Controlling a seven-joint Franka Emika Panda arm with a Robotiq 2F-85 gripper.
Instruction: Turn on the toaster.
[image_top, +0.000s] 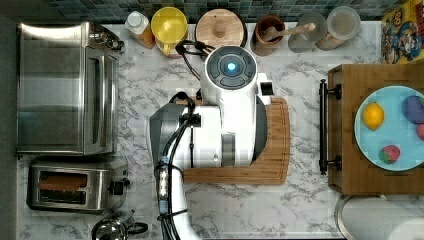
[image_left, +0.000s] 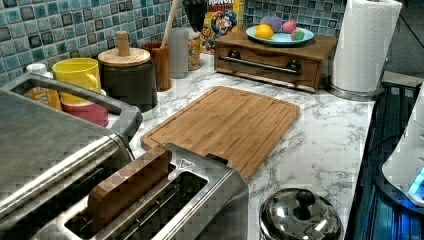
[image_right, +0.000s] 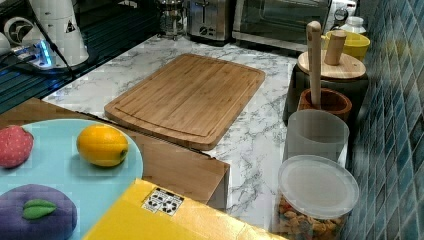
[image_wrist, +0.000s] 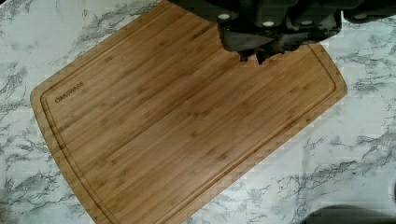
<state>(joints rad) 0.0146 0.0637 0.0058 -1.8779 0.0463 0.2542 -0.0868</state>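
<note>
We see the end effector (image_wrist: 252, 57), fingers together, above the bamboo cutting board (image_wrist: 187, 126); the toaster (image_top: 75, 184) sits at the top view's lower left, beside the kettle (image_top: 112, 228), its lever (image_top: 118, 187) untouched.

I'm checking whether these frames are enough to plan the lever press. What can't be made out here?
- Toaster lever: in the left view the picture's lower edge cuts the toaster off; in the right view the toaster is too far to read it.
- Cutting board: the arm covers most of it in the top view.
- Kettle: cut by the left view's lower edge.
</note>
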